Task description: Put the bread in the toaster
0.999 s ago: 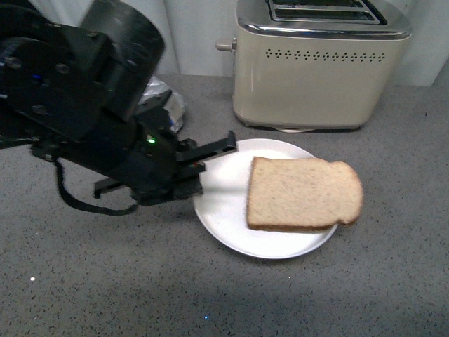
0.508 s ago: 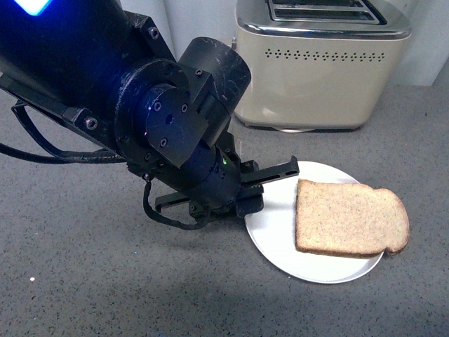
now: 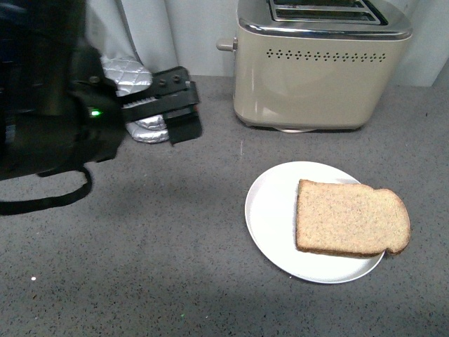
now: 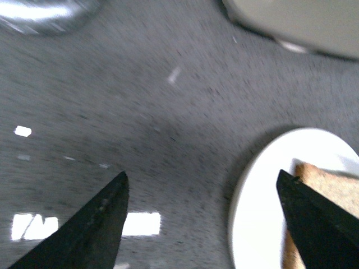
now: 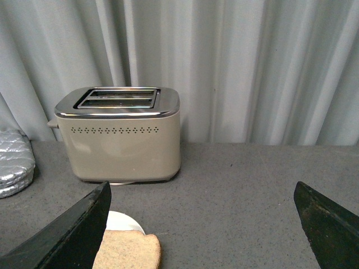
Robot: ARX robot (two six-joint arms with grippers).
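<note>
The bread (image 3: pixel 351 217) lies flat on a round white plate (image 3: pixel 270 210) in front of the beige toaster (image 3: pixel 319 70), whose two chrome-topped slots are empty. My left gripper (image 3: pixel 179 105) hovers open to the left of the toaster, well clear of the plate. Its wrist view looks down past the open left gripper (image 4: pixel 200 178) at the plate's edge (image 4: pixel 258 213) and the bread's crust (image 4: pixel 331 193). The right gripper (image 5: pixel 202 188) is open and holds nothing; its view shows the toaster (image 5: pixel 120 134) and the bread (image 5: pixel 126 249) below it.
Silver quilted oven mitts (image 3: pixel 130 77) lie behind my left gripper, also seen as the mitts (image 5: pixel 14 162) beside the toaster. A pale curtain closes off the back. The speckled grey counter (image 3: pixel 175 267) stretches in front and to the left of the plate.
The plate with the bread slid right and nearer a second ago, then stayed put. My left arm has pulled back left and up, away from the plate toward the mitts.
</note>
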